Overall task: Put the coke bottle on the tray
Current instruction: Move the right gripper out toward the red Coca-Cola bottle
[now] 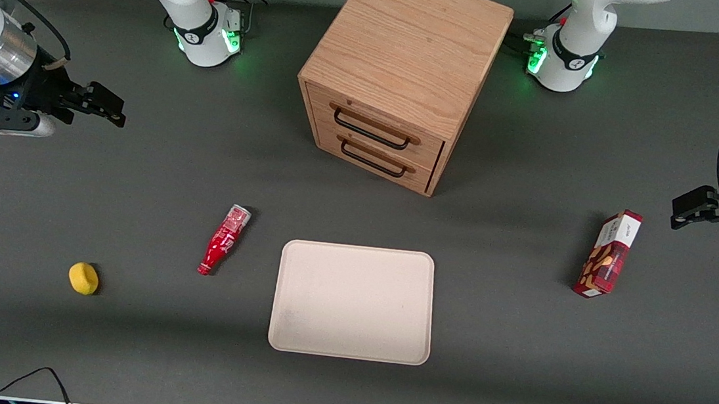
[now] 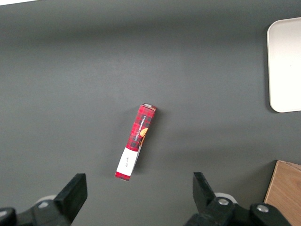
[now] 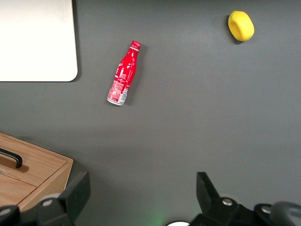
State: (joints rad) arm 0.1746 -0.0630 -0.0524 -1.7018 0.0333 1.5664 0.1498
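Observation:
The coke bottle lies on its side on the grey table, beside the tray and toward the working arm's end. It is red with white lettering; its red cap points toward the front camera and its silvery base away. It also shows in the right wrist view. The cream tray lies flat and bare in the middle, in front of the drawer cabinet; a corner of it shows in the right wrist view. My gripper hovers open and empty, high above the table at the working arm's end, well away from the bottle; in its wrist view nothing lies between the fingers.
A wooden two-drawer cabinet stands farther from the front camera than the tray. A small yellow object lies near the bottle, toward the working arm's end. A red snack box lies toward the parked arm's end.

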